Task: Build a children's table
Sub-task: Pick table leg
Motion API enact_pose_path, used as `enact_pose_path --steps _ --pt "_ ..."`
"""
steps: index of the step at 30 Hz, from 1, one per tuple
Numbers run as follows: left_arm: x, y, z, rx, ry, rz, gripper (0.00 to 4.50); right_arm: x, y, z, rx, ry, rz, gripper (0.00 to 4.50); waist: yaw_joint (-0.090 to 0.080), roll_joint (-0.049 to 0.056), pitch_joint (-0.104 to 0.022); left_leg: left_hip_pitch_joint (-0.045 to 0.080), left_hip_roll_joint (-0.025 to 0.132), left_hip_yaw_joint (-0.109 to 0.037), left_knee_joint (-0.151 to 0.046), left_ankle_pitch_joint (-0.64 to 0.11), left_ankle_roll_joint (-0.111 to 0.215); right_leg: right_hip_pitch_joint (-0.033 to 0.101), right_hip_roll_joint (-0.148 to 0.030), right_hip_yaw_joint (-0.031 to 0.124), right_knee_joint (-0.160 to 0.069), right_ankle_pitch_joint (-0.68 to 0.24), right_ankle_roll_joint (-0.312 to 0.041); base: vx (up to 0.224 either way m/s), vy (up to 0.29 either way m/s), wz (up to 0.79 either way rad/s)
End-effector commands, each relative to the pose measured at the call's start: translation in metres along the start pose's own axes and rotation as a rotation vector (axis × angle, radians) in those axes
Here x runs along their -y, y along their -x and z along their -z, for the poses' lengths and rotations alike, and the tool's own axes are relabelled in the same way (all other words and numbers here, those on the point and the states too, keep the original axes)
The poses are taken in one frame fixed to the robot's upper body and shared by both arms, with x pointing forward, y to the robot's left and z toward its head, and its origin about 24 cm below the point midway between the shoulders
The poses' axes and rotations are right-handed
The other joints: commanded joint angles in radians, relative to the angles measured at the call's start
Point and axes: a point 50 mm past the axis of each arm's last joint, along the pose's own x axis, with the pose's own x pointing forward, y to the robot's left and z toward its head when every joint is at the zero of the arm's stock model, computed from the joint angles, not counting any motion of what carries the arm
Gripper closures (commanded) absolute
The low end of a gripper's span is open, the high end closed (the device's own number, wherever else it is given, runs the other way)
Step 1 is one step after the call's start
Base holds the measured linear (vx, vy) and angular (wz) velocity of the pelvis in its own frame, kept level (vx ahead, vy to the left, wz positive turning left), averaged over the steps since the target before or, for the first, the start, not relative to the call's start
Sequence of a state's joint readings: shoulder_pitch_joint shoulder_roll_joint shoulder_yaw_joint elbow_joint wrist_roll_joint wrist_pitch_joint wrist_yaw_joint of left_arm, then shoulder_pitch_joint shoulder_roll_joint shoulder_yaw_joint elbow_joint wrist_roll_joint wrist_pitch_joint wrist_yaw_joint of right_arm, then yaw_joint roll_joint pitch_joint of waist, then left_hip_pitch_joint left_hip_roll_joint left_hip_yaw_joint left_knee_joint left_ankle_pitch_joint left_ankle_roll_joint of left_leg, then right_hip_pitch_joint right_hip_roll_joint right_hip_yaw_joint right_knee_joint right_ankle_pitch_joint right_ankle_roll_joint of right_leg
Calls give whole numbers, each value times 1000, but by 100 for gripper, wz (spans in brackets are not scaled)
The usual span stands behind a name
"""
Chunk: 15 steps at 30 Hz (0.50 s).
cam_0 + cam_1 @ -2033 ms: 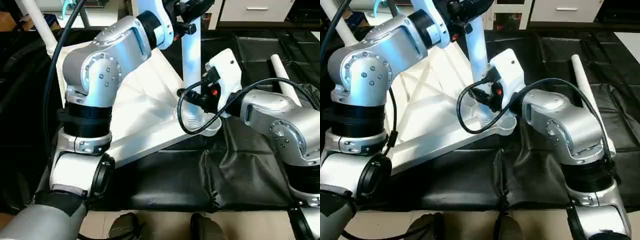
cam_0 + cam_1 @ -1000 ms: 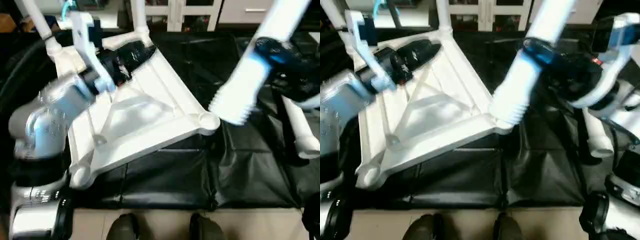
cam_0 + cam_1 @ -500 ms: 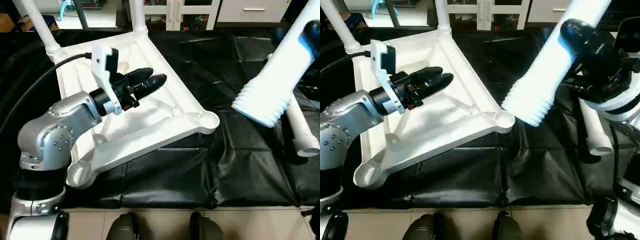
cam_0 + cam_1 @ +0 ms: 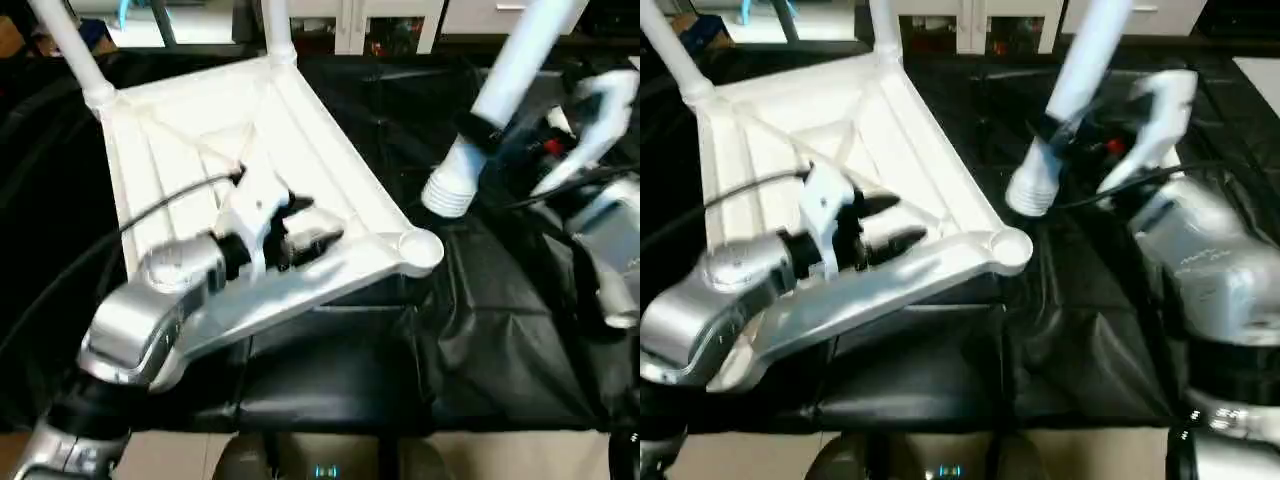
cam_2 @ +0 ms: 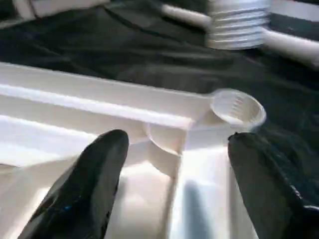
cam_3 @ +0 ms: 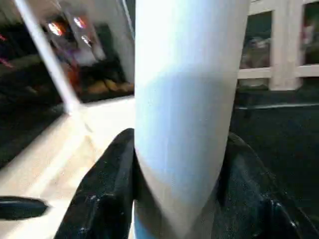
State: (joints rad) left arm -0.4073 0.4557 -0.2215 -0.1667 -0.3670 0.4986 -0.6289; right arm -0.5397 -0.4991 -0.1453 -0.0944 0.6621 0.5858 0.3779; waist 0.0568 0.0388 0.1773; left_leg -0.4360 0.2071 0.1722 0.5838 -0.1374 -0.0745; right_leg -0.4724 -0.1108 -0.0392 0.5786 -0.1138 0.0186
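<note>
**Ana:** Looking down from the head camera, what did you see?

**Ben:** Upside down on a black sheet (image 4: 330, 370) lay the table top (image 4: 200, 150), ribs up, with two legs (image 4: 70, 45) already standing in its far corner sockets. The left tool (image 4: 318, 225) hovered low over the near rim, its two black fingers spread apart with nothing between them. The near corner socket (image 4: 420, 248) stood empty beside it.

**Ana:** And the right side?

**Ben:** The right tool (image 4: 1065, 128) was clamped on a third leg (image 4: 500, 90), held tilted, its ribbed end just above and beyond that empty socket, not touching it.

**Ana:** What about the left wrist camera?

**Ben:** The two fingers (image 5: 94, 184) stood wide apart, straddling the top's rim (image 5: 99, 102). The round socket (image 5: 238, 107) showed ahead, and the ribbed end of the leg (image 5: 239, 25) hung beyond it. Another white tube (image 5: 294, 45) lay on the sheet behind.

**Ana:** And the right wrist camera?

**Ben:** The leg (image 6: 189, 99) ran up the middle, pinched on both sides by the black fingers (image 6: 107, 189).
</note>
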Motion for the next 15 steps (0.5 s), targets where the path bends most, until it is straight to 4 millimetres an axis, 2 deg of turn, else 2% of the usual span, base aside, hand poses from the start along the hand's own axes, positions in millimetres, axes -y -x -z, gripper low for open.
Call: enact_pose_path --steps 1,3,5,7,9,10,12,15 --pt "10 3 5 -29 -6 86 61 -2 -1 1 36 69 11 270 -2 -7 -105 35 -15 21 -51 -47 77 71 11 11 -26 -53 -228 0 0 0" --pt "15 7 12 -81 -4 146 59 -4 -2 2 55 102 2 270 -1 -4 -105 39 -12 20 -52 -57 91 76 9 12 -25 -50 -246 0 0 0" --pt "20 9 19 -132 -18 174 59 -8 -1 2 75 145 -15 270 -5 -3 -98 40 -11 21 -55 -87 93 75 10 13 -29 -82 -249 0 0 0" --pt "20 9 22 -147 -28 165 59 -10 -1 2 91 163 -26 270 -6 4 -91 43 -8 21 -59 -139 79 73 9 13 -34 -144 -238 0 0 0" --pt "20 6 25 -144 -30 141 59 -13 0 2 116 168 -43 270 -8 2 -89 45 -6 22 -61 -173 67 71 7 14 -40 -177 -227 0 0 0" --pt "20 5 26 -144 -35 133 31 -14 0 3 120 173 -46 270 -10 2 -88 45 -6 21 -63 -185 63 71 7 15 -41 -190 -224 0 0 0" --pt "23 3 28 -147 -61 126 24 -16 2 5 117 173 -61 270 -11 3 -89 46 -5 19 -65 -216 47 71 7 15 -46 -222 -206 0 0 0" --pt "25 0 31 -151 -88 103 18 -18 4 8 118 165 -75 270 -15 2 -89 44 -6 17 -67 -231 40 73 6 14 -47 -235 -194 0 0 0"
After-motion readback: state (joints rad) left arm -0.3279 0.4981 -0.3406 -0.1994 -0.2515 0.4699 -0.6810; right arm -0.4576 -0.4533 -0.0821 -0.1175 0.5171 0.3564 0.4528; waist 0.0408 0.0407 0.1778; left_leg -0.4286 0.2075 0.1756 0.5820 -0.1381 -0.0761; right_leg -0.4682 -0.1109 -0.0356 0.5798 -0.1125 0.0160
